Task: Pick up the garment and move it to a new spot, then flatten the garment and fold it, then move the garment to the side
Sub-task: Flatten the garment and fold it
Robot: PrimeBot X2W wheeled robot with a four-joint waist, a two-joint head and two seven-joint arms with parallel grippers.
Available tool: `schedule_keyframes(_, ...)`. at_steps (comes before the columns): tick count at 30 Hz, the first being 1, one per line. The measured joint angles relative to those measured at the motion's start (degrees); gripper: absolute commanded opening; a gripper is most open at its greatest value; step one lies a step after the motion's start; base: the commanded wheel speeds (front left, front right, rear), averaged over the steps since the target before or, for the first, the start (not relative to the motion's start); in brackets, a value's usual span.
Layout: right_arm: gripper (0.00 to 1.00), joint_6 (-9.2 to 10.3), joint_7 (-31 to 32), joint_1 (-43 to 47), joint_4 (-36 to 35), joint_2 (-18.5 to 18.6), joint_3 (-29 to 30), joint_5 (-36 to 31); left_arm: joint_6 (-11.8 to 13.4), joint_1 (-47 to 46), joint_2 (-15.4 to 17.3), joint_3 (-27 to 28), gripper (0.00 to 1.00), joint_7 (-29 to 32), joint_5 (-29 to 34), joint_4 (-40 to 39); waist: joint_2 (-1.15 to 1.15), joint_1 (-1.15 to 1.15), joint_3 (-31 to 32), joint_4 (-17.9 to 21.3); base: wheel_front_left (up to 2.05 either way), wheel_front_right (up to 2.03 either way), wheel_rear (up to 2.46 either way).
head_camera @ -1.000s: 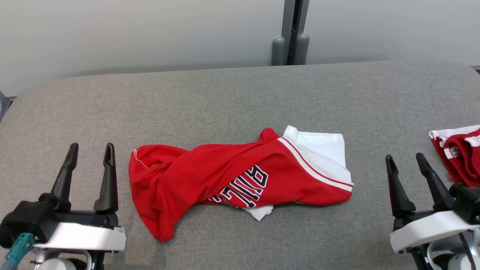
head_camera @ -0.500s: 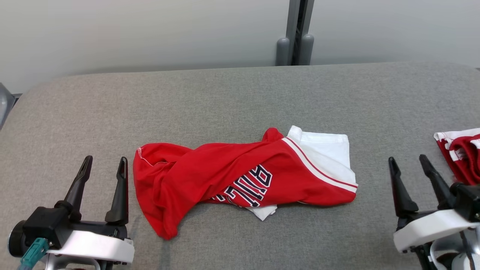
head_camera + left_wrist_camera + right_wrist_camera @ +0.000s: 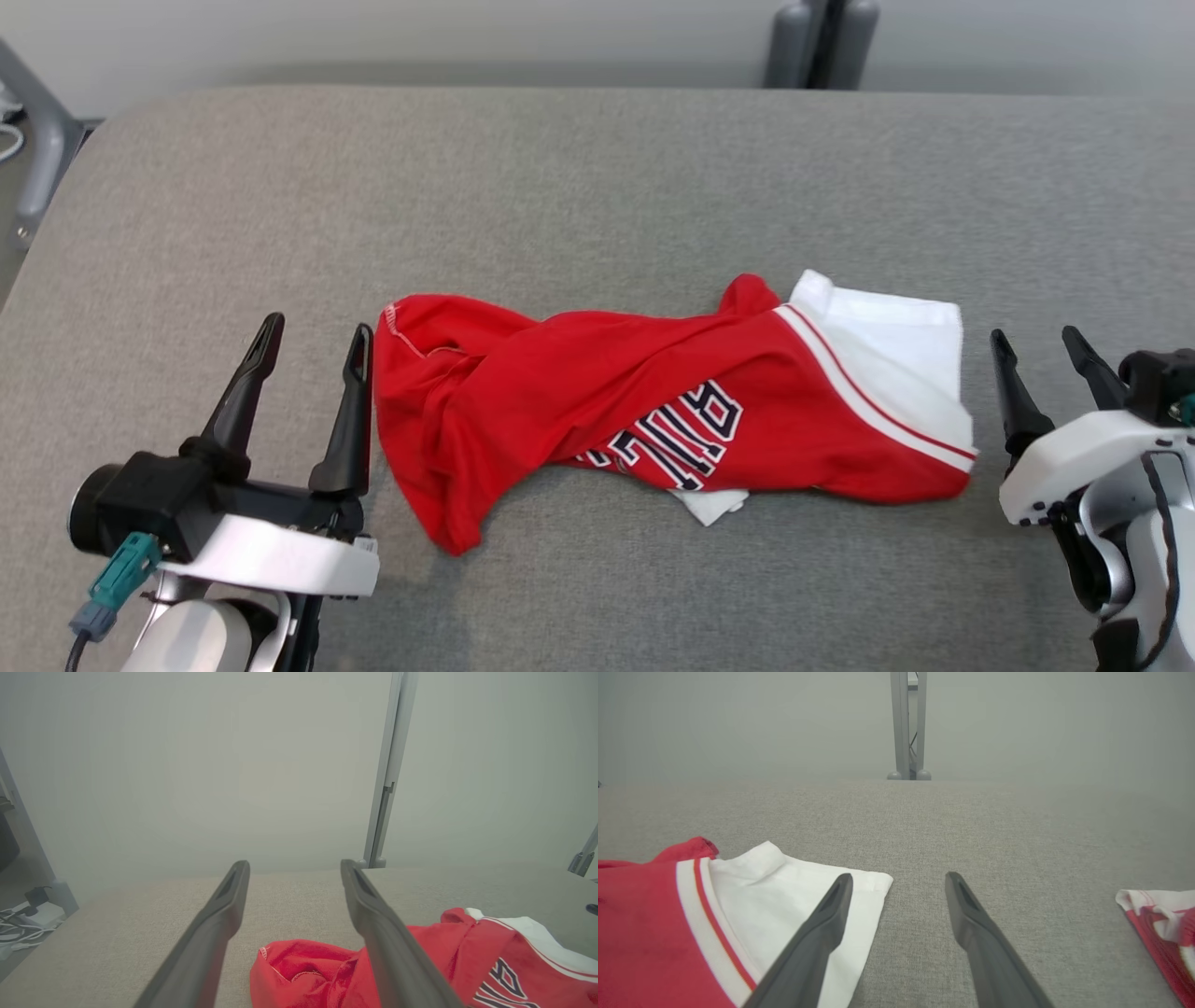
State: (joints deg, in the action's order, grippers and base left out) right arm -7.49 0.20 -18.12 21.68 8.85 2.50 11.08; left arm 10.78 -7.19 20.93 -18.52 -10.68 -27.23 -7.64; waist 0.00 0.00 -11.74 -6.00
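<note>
Centrally, garment (image 3: 653,411) lies crumpled on tabletop (image 3: 597,168), red body twisted, white part at right end, not yet lifted. Left gripper (image 3: 316,329) just beside its left edge, right gripper (image 3: 1035,336) just beside white end. Jaws of both wide open, holding nothing, right one likely about to grab white end alone. Second red-white cloth (image 3: 1162,924) lies apart at far right.

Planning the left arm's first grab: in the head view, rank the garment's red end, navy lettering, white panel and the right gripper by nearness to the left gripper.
1. Red end, garment's left, just beside the left gripper.
2. Navy lettering, mid-garment.
3. White panel, garment's right end.
4. Right gripper, just beyond the panel.
</note>
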Motion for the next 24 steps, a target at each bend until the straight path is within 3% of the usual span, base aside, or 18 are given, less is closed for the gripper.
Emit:
schedule_keyframes(9,1.00,0.00,-2.60,-9.92,15.94,2.01,-4.48,1.58,-1.72,-4.15,-1.77,-1.19,1.00,-1.78,0.19,3.14,0.00,0.00,-5.35,-3.52,0.00,0.00,0.00)
schedule_keyframes(10,0.92,0.00,-2.57,-10.69,17.27,2.05,-5.28,1.91,-1.83,-4.38,-1.90,-1.23,1.00,-1.97,0.18,3.53,0.00,0.00,-5.76,-3.76,0.00,0.00,0.00)
schedule_keyframes(11,0.40,0.00,-2.50,-11.41,18.42,2.02,-5.93,2.66,-2.15,-4.69,-2.03,-1.30,1.00,-2.05,0.18,3.89,0.00,0.00,-6.11,-3.97,0.00,0.00,0.00)
schedule_keyframes(12,0.00,0.00,-2.55,-12.21,19.20,2.04,-6.43,3.38,-2.22,-5.00,-2.14,-1.30,1.00,-2.31,0.16,4.21,0.00,0.00,-6.40,-4.15,0.00,0.00,0.00)
schedule_keyframes(17,0.00,0.00,-7.35,-14.74,18.42,3.07,-9.25,6.86,-2.65,-5.47,-2.50,-1.01,1.00,-2.97,0.07,5.47,0.00,0.00,-6.98,-4.13,0.00,0.00,0.00)
schedule_keyframes(24,0.00,0.00,-13.48,-17.17,5.61,8.06,-11.04,7.82,-2.64,-5.49,-2.41,-0.32,1.00,-3.47,0.02,6.28,0.00,0.00,-6.08,-2.02,0.00,0.00,0.00)
